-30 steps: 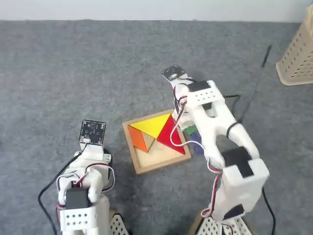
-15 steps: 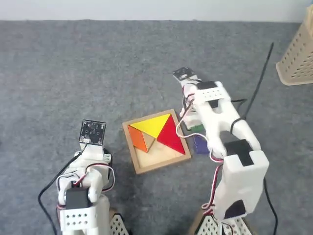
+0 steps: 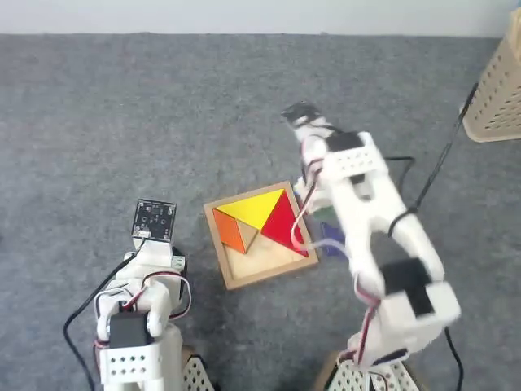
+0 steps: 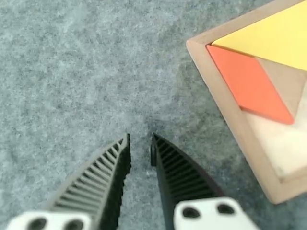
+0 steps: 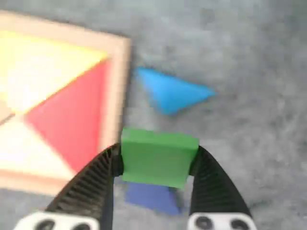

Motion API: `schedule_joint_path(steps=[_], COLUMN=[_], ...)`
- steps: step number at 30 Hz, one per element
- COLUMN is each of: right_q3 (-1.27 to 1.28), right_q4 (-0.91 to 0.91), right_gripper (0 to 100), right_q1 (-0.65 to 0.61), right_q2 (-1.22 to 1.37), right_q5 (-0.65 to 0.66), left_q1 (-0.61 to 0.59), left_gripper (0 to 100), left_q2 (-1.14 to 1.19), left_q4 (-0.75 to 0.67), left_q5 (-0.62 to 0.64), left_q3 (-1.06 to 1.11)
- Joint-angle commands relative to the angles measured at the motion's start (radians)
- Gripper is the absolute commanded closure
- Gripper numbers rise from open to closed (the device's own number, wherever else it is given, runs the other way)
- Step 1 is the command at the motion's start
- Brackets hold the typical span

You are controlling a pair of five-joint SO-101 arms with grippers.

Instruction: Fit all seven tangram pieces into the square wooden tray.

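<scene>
Just outside tray [image 5: 121, 81] rim, right hand [image 5: 157, 155] holds green square [image 5: 159, 160] tight. Empty spot [image 5: 12, 143] lies past red triangle [image 5: 72, 120]. Left hand [image 4: 140, 143] narrow, empty, beside orange piece [image 4: 249, 81].

tray [image 3: 216, 244]: four pieces [image 3: 256, 210] inside | square piece [image 5: 158, 157]: between right jaws, beside tray

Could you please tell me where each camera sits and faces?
High view: fixed overhead, looking down on tray and both arms.
Left wrist view: on left arm, facing down at carpet, tray corner; its slightly parted jaws show.
Right wrist view: on right arm, facing down; its jaws clamp the green square.
Shared: both wrist views catch the yellow triangle.
</scene>
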Motion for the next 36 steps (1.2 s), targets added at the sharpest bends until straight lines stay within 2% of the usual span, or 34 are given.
schedule_joint_path(steps=[1, 6, 15, 28, 36], right_q3=[0.091, 0.273, 0.325, 0.319, 0.319], right_q4=[-0.022, -0.127, -0.237, -0.268, -0.265], right_gripper=[93.5, 93.5, 93.5, 93.4, 77.2], right_q1=[-0.111, -0.271, -0.406, -0.409, -0.409], right_q2=[-0.211, -0.323, -0.231, -0.157, -0.157], right_q5=[0.0, 0.112, 0.12, 0.12, 0.12], left_q1=[0.002, 0.002, 0.002, 0.002, 0.002], left_gripper=[93, 93, 93, 93, 93], left_q2=[-0.021, -0.021, -0.021, -0.021, -0.021], left_q4=[0.0, 0.0, 0.0, 0.0, 0.0], left_q5=[0.008, 0.008, 0.008, 0.008, 0.008], left_q3=[-0.01, -0.01, -0.01, -0.01, -0.01])
